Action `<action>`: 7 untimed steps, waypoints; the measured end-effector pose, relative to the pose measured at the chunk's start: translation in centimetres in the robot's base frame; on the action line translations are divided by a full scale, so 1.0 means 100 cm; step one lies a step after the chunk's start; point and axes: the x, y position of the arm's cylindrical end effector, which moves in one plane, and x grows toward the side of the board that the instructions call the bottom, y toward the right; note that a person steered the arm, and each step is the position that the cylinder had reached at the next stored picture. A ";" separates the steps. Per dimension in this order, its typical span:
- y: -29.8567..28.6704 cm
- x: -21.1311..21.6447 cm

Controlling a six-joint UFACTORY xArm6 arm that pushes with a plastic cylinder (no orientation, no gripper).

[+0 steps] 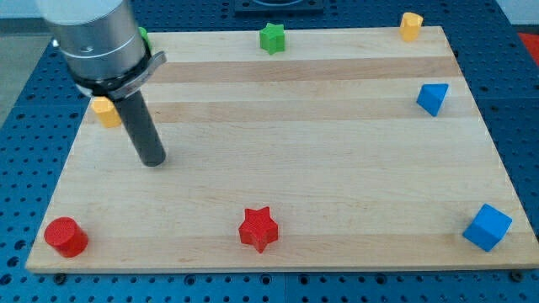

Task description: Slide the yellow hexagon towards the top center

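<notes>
A pale wooden surface is seen resting on a blue perforated base, with small coloured blocks spread around its edges. No jaws are fitted to the arm, so nothing is grasped; a straight dark rod is carried instead, and my tip is set down on the surface at the view's left, above mid-height. A yellow block, whose shape is partly hidden by the rod, is found just to the upper left of the tip, close beside the rod near the surface's left edge. A second yellow block is placed at the top right corner; which of the two is the hexagon cannot be told. A green star is seen at the top centre, and a sliver of another green block is glimpsed behind the arm's housing. A blue block is located at the right edge, a blue cube at the bottom right, a red star at the bottom centre, and a red cylinder at the bottom left.
</notes>
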 end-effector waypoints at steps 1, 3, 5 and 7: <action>-0.035 0.008; -0.113 -0.027; -0.103 -0.064; -0.033 -0.114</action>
